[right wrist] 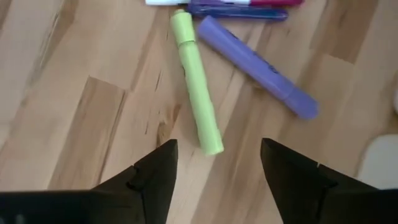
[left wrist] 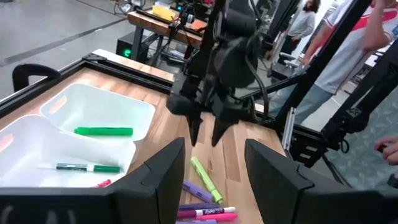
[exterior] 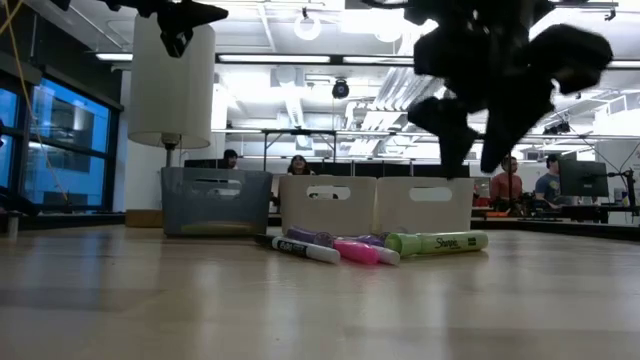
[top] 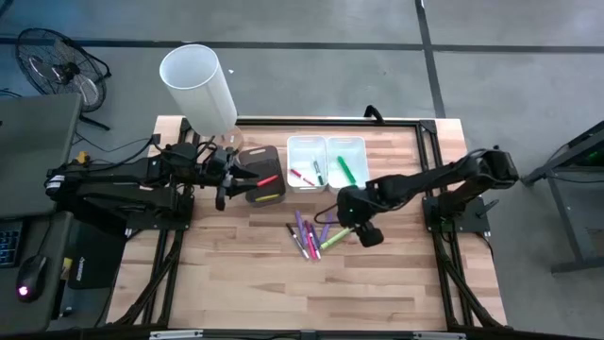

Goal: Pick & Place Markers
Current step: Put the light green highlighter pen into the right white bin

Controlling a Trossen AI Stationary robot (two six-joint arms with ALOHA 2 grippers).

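Observation:
Several markers [top: 310, 236] lie loose on the wooden table in purple, pink and light green. My right gripper [right wrist: 217, 149] hangs open, pointing down, just above one end of the light green marker [right wrist: 196, 81]. A purple marker [right wrist: 255, 65] lies beside it. The right gripper [left wrist: 206, 134] touches nothing. More markers lie in the dark bin [top: 262, 186] and in two white bins [top: 326, 161], among them a green one [left wrist: 102, 131]. My left gripper [top: 226, 184] is held up level beside the dark bin, open, with nothing between its fingers.
A tall white cylinder [top: 198, 85] stands at the table's far left corner. A black frame [top: 330, 121] runs along the table's far edge. In the low view people [exterior: 505, 185] sit in the room beyond. Bare wood lies toward the near edge.

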